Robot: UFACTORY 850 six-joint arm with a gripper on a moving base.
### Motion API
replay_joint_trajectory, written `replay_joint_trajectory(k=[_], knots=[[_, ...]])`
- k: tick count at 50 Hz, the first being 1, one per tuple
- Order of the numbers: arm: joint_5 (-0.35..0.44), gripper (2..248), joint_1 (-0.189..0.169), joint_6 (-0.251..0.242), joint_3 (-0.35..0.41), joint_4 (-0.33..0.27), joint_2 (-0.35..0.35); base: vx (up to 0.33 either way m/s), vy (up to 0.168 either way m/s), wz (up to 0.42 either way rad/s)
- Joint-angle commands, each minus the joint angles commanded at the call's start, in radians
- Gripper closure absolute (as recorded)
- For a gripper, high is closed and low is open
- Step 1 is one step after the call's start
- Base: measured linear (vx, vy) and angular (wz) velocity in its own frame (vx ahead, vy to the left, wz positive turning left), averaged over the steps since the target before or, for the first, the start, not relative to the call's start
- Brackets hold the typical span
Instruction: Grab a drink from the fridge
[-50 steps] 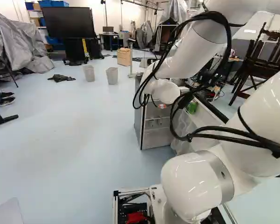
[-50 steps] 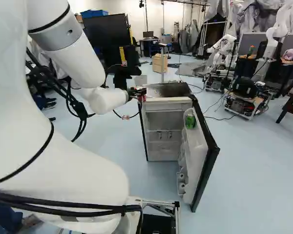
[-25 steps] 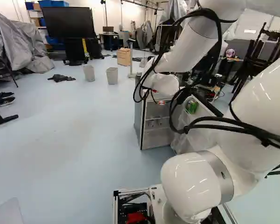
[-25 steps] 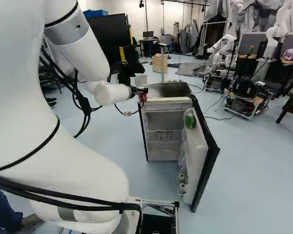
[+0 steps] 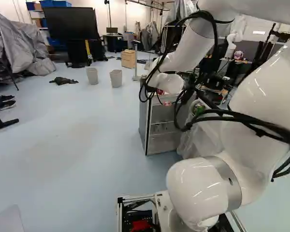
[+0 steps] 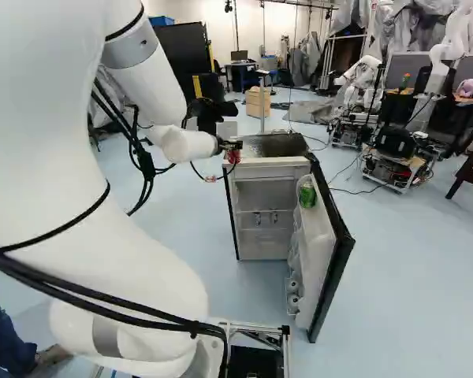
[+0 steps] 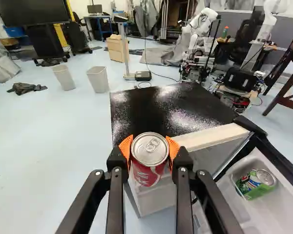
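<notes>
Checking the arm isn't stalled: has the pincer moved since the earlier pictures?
Yes: in the right base view, the pincer has shifted slightly rightward against the fridge, carrying the red can.

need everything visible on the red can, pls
Red drink can with white lettering, apparently metal, with a silver rim and lid. Pull tab lies flat; looks unopened. No dents visible on the side shown. Roughly upright, clamped near its top between the orange pads of the end effector, one each side. It's by the upper front edge of the fridge, outside the interior; can't tell whether its base touches the fridge.
</notes>
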Motion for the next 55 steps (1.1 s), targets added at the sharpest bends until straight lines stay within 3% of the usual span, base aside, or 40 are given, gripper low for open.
replay_joint_trajectory(k=[35, 55], knots=[[-0.004, 152, -0.042, 0.0, -0.093, -0.09, -0.09, 0.0, 0.0, 0.0], [-0.055, 152, -0.066, 0.0, -0.144, -0.16, -0.138, 0.0, 0.0, 0.0]])
